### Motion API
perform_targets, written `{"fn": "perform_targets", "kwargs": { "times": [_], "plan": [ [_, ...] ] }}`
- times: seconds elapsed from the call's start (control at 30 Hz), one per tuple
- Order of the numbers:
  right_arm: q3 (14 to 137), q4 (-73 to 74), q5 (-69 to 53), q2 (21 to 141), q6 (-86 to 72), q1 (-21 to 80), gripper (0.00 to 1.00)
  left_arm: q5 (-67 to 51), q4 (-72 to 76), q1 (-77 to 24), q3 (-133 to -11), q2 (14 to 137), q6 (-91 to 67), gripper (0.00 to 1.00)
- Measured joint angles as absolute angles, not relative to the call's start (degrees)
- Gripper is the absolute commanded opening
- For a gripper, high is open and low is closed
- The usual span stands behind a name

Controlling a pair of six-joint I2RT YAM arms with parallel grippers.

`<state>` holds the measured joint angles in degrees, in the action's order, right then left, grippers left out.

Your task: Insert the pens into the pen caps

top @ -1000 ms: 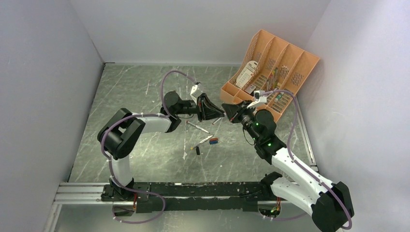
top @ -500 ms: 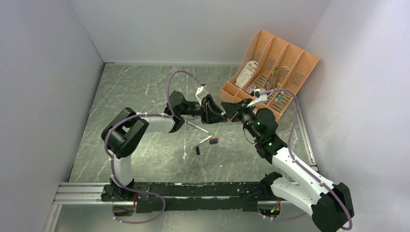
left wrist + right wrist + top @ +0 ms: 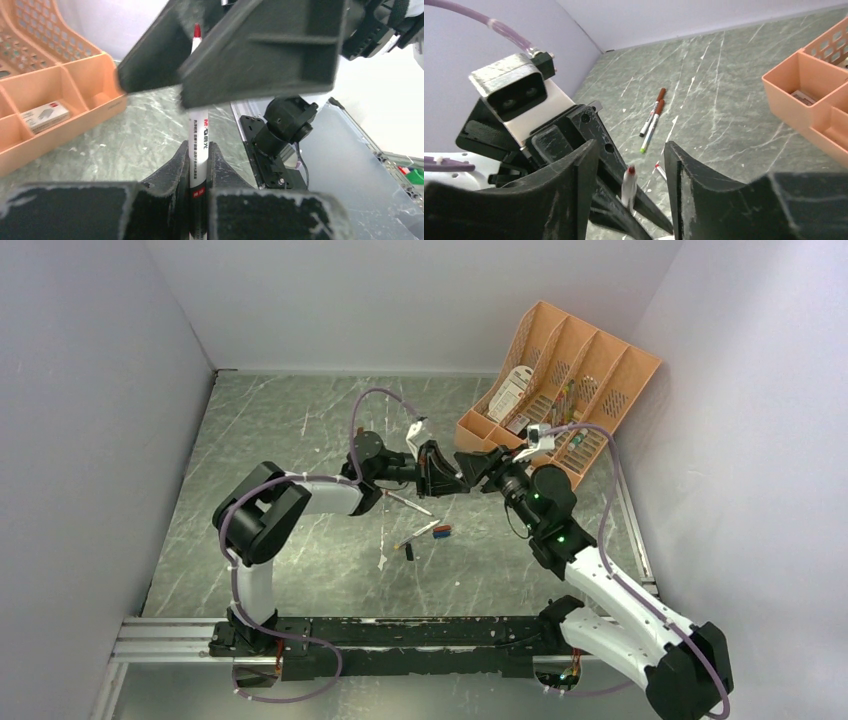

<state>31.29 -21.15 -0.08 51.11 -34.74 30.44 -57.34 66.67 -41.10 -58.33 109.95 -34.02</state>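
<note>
My left gripper is shut on a white pen whose bare red tip points away from it. That tip stands between the spread fingers of my right gripper, which is open and touches nothing. In the top view the two grippers meet nose to nose above the table's middle. More pens lie on the table below them, with small red and blue pen caps and a dark cap beside them.
An orange slotted organizer tray stands at the back right, close behind my right gripper. Two brown-capped pens lie side by side on the green marbled table. White walls close in the left, back and right sides.
My right gripper's jaws have spread open. My left gripper has barely moved, and the pen's tip is now between the right fingers.
</note>
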Motion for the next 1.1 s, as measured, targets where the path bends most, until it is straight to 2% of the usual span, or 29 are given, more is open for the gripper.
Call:
{"fn": "perform_targets", "kwargs": {
  "times": [0.17,0.2,0.3,0.4,0.6,1.1],
  "plan": [
    [31.3,-17.9,3.0,48.1,-32.1,30.4,0.50,-54.0,73.2,-34.8,-51.5,109.8,-37.5,0.07],
    [31.3,-17.1,3.5,48.0,-31.4,30.4,0.41,-52.6,74.7,-32.7,-49.4,109.8,-38.0,0.07],
    [30.9,-13.4,4.2,49.2,-29.5,30.5,0.02,-47.8,76.9,-26.6,-42.8,109.0,-39.3,0.07],
    [29.9,-8.6,4.7,51.7,-29.4,30.6,0.00,-43.4,76.1,-25.0,-39.8,106.7,-38.7,0.07],
    [26.1,-1.8,3.6,54.8,-30.8,31.9,0.00,-35.9,68.6,-28.5,-38.8,98.0,-32.2,0.07],
    [24.2,-6.9,0.9,75.3,-33.8,38.5,0.00,-27.0,53.7,-33.5,-38.8,94.6,-22.5,0.07]
  ]
}}
